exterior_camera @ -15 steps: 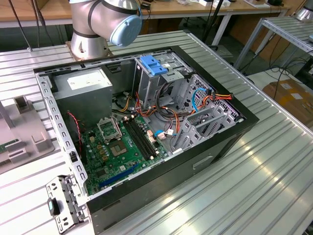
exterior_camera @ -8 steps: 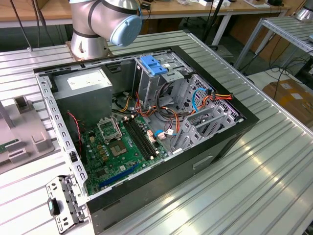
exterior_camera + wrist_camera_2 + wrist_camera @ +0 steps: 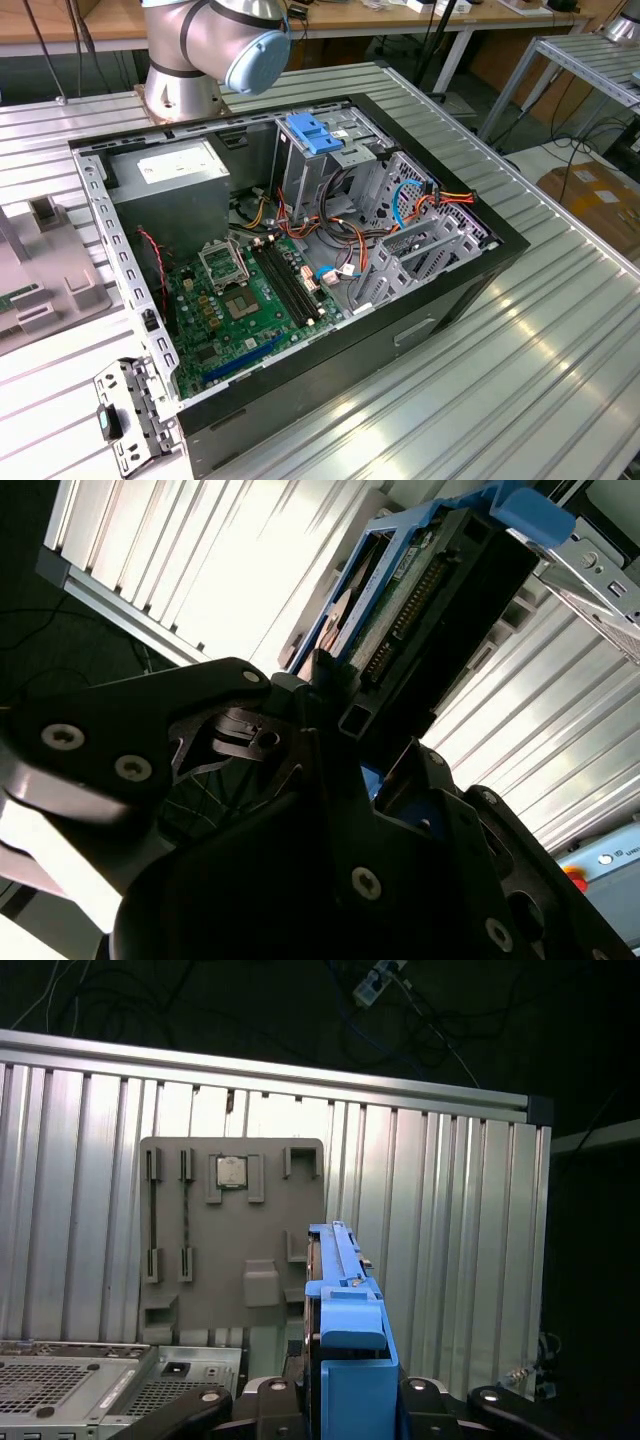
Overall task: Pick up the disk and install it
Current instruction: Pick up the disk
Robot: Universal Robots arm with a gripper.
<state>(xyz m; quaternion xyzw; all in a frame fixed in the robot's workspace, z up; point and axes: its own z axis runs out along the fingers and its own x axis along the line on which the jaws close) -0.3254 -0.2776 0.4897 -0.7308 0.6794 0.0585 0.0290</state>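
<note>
The disk (image 3: 345,1310) stands edge-on in the first wrist view, with its blue plastic carrier along the rim. My gripper (image 3: 345,1395) is shut on it from both sides. In the second wrist view the disk (image 3: 440,580) juts out of the black gripper (image 3: 362,730), showing its connector edge and a blue carrier corner. It hangs in the air above the ribbed aluminium table (image 3: 450,1240). In the exterior view the open computer case (image 3: 470,275) lies on its side, with a tall metal drive cage topped by a blue bracket (image 3: 313,130).
A grey parts tray (image 3: 232,1230) with a processor chip lies on the table beneath the disk; it is at the exterior view's left (image 3: 40,280). The case holds a green motherboard (image 3: 240,300), a grey power-supply box (image 3: 170,175) and cable bundles (image 3: 350,235). The arm's base (image 3: 185,80) stands behind the case.
</note>
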